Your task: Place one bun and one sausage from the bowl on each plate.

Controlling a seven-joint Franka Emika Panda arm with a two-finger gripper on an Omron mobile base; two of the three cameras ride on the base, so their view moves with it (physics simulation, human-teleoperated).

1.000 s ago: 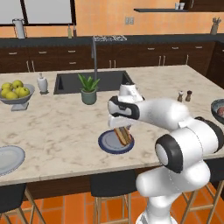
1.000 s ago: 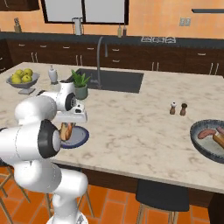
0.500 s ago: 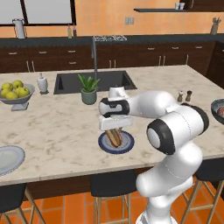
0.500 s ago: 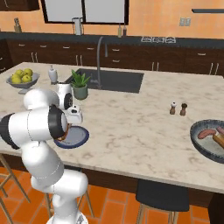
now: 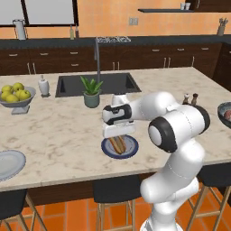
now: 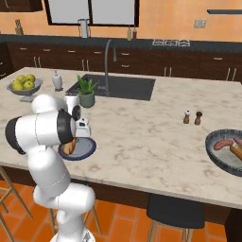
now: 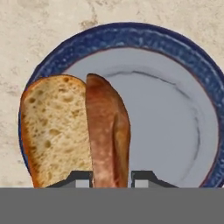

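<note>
Bun (image 7: 107, 135) clenched in pincer (image 7: 112, 178), low over blue-rimmed plate (image 7: 175, 109). Placing step nearly done; next, release, lift clear, return to bowl (image 6: 222, 158).

In the hand view the lower end of the bun (image 7: 54, 131) is cut off, and the plate (image 7: 175, 109) runs past the right edge. From the right base we see that plate (image 6: 85, 149) partly behind the arm. The bowl (image 5: 224, 115) is cut by the left base view's right edge; we cannot make out its contents there.
</note>
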